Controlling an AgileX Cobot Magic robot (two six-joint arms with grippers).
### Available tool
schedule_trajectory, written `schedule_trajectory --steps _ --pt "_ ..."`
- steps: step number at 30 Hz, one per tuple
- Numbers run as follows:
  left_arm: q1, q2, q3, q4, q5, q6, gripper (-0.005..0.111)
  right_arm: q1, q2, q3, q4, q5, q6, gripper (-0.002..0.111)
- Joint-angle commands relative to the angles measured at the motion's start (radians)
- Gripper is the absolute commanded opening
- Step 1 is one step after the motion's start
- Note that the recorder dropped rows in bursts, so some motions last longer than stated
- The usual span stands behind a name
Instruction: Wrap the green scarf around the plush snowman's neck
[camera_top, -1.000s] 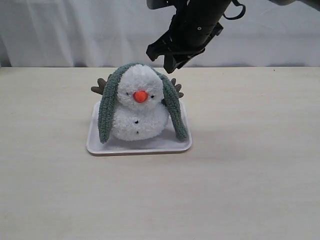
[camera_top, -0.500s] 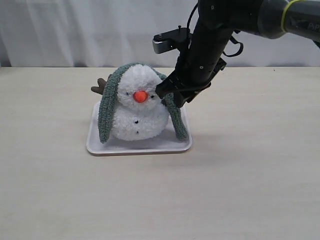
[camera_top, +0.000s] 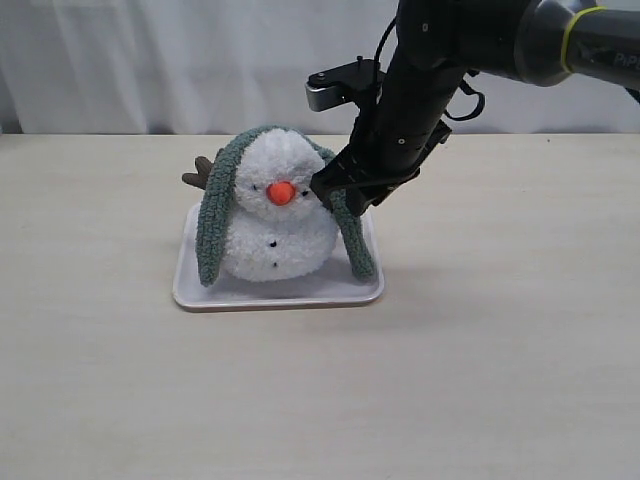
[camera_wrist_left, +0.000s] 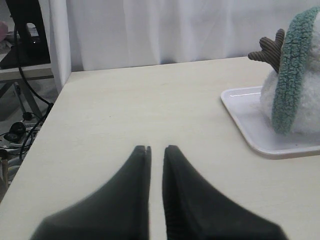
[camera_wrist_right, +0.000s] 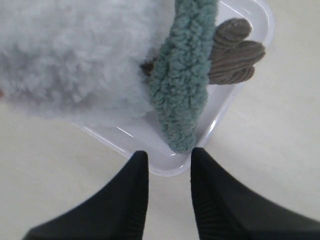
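The plush snowman (camera_top: 278, 225) sits upright on a white tray (camera_top: 280, 296). The green scarf (camera_top: 215, 215) lies over the top of its head, not at the neck, and both ends hang down its sides onto the tray. My right gripper (camera_top: 340, 195) is low beside the snowman's right-hand side, against the scarf's hanging end. In the right wrist view this gripper (camera_wrist_right: 167, 154) is open, and the scarf's end (camera_wrist_right: 185, 85) hangs just beyond its fingertips, not between them. The left gripper (camera_wrist_left: 156, 148) is slightly open and empty, over bare table, away from the tray (camera_wrist_left: 250, 125).
A brown stick arm (camera_wrist_right: 232, 52) pokes out behind the scarf's end, and the other (camera_wrist_left: 270, 47) shows on the far side. A white curtain hangs behind the table. The table's edge and cables (camera_wrist_left: 20, 125) lie beyond the left gripper.
The right arm came down from above the snowman's head to beside the scarf's right hanging end, then barely moved in the last half second. Snowman and scarf have not shifted.
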Motion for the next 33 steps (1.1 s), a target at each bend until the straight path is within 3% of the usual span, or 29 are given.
schedule_trajectory --steps 1,12,17,19,33 --pt "0.003 -0.003 0.003 0.0 -0.013 0.001 0.01 -0.006 -0.011 0.002 -0.006 -0.013 0.002 0.029" --pt "0.003 -0.003 0.003 0.0 -0.013 0.001 0.01 -0.006 -0.011 0.025 -0.008 -0.052 0.0 0.031" --pt "0.003 -0.003 0.003 0.0 -0.013 0.001 0.01 -0.006 -0.011 0.063 -0.008 -0.143 -0.032 0.06" --pt "0.003 -0.003 0.003 0.0 -0.013 0.001 0.01 -0.006 -0.011 0.07 -0.008 -0.175 -0.067 0.065" --pt "0.003 -0.003 0.003 0.0 -0.013 0.001 0.01 -0.001 0.065 0.072 -0.06 -0.202 -0.054 0.055"
